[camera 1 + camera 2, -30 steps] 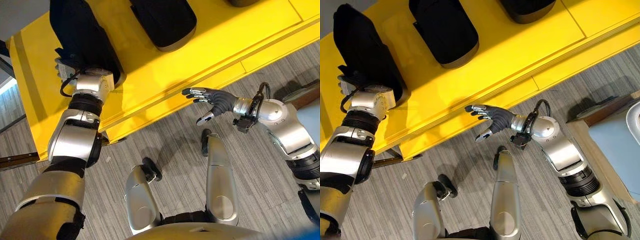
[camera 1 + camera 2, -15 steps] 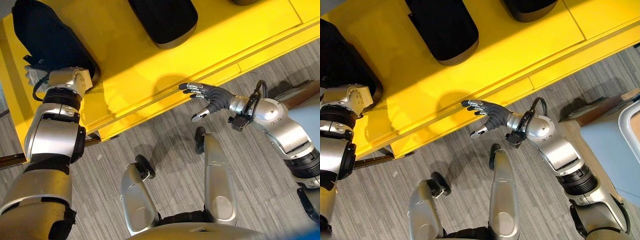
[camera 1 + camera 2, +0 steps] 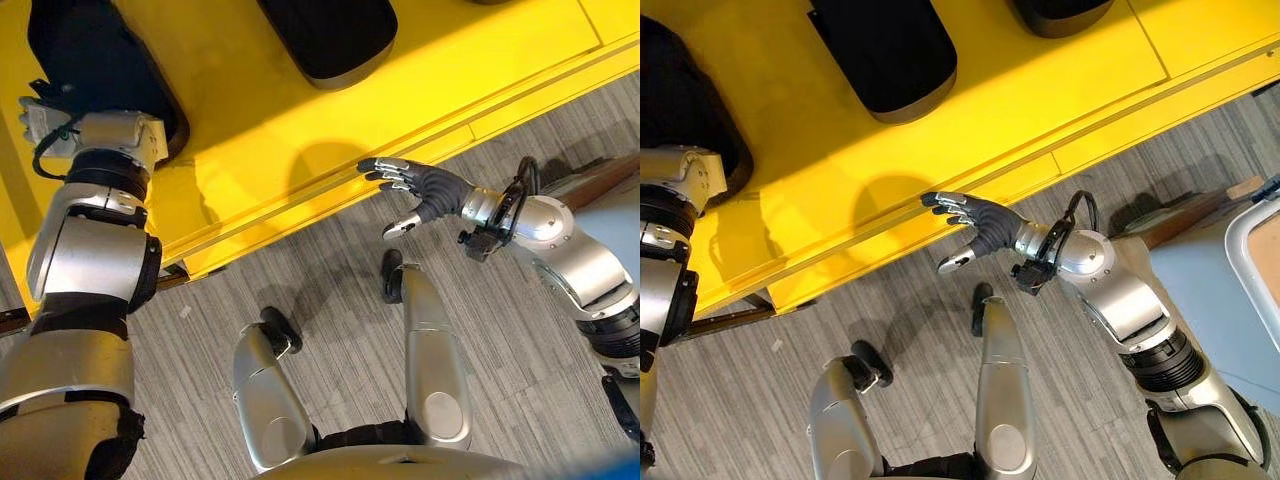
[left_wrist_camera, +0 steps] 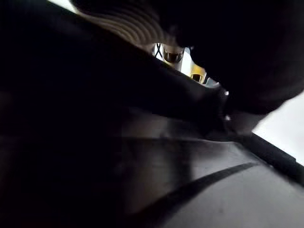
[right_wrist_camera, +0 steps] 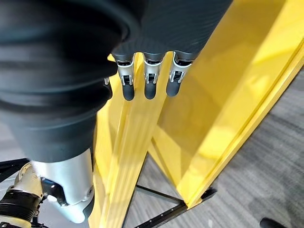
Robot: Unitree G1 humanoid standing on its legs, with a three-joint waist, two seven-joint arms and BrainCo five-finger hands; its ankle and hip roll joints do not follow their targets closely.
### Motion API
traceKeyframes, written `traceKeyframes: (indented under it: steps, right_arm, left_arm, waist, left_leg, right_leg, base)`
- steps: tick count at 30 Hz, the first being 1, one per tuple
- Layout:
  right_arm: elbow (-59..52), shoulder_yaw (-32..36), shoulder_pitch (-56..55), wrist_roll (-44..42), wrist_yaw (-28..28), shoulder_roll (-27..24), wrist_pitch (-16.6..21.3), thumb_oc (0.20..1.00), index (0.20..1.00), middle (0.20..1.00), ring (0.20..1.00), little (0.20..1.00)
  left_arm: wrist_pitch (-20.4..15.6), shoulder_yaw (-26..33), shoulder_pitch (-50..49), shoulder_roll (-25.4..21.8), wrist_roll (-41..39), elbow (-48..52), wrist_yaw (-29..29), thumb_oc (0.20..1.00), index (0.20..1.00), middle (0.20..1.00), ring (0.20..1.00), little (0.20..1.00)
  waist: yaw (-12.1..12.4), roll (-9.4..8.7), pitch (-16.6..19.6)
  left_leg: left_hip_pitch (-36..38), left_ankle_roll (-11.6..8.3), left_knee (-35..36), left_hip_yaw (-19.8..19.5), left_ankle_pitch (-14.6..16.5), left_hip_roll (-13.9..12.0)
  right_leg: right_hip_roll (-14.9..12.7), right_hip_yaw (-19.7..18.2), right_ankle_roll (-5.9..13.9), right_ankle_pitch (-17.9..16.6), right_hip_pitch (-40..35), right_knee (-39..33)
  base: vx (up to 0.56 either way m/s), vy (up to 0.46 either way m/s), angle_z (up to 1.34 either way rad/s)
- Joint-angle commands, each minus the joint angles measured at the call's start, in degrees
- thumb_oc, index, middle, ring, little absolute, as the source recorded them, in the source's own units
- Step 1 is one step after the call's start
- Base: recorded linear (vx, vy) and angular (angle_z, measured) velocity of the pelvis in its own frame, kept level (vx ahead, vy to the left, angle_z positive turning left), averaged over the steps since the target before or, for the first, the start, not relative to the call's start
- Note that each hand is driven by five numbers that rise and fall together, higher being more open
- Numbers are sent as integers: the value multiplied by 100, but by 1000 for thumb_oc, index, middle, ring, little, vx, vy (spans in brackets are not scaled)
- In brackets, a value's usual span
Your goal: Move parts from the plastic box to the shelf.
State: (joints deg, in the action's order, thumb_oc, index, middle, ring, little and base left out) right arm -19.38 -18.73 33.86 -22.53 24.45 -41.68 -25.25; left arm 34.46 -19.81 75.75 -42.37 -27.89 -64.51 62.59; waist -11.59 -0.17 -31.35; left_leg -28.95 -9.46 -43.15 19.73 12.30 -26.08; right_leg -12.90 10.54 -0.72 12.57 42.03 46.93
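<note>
Your right hand (image 3: 425, 192) hung at the middle right of the left eye view, just off the front edge of the yellow shelf (image 3: 420, 95), which ran across the top of the frame. Its fingers (image 5: 149, 80) were held straight and spread, the thumb apart from them, and nothing lay in it; in the right wrist view the dark tips pointed along the shelf's yellow edge without touching it.

Your left arm reached to the upper left of the frame, where its wrist met a large black part (image 3: 100, 65) lying on the shelf. The hand itself was buried against that part, so you could not tell whether its fingers were closed on it or loose. The left wrist view gave you dark surfaces and a small bright gap, no more.

A second black part (image 3: 330, 35) rested on the shelf at top centre, well apart from the first, and the edge of a third black part (image 3: 1060, 12) showed at the top edge of the right eye view.

At the far right of the right eye view you had the corner of a pale plastic box (image 3: 1250, 275) on the grey carpet floor (image 3: 330, 300); what it held could not be made out.
</note>
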Motion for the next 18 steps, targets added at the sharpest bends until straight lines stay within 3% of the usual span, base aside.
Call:
traceKeyframes:
  steps: [1, 10, 18]
  right_arm:
    - [-42, 117, 199, -390, -77, 52, 457, 1000, 1000, 1000, 1000, 1000]
    - [-36, 56, 289, -425, -197, 70, 458, 1000, 1000, 1000, 1000, 1000]
    - [-80, 38, 358, -485, -277, 52, 391, 1000, 1000, 1000, 1000, 1000]
  left_arm:
    - [-248, -193, 10, -555, 229, 275, 179, 1000, 1000, 1000, 1000, 1000]
    - [-486, -47, 29, -509, -290, 203, 183, 1000, 1000, 1000, 1000, 1000]
    - [-561, -80, 79, -540, 259, 285, 749, 1000, 1000, 1000, 1000, 1000]
  waist:
    - [-50, -214, 156]
    - [-23, -240, 156]
    - [-9, -266, 156]
  left_leg:
    - [-222, 149, -691, 244, -105, 189]
    - [-171, 174, -619, 251, -69, 197]
    - [-152, 181, -574, 246, -44, 181]
  right_leg:
    - [283, -248, 395, -55, -430, -543]
    - [271, -239, 429, -81, -498, -613]
    - [251, -257, 439, -121, -499, -622]
  base:
    - [0, 0, 0]
    - [0, 0, 0]
    - [0, 0, 0]
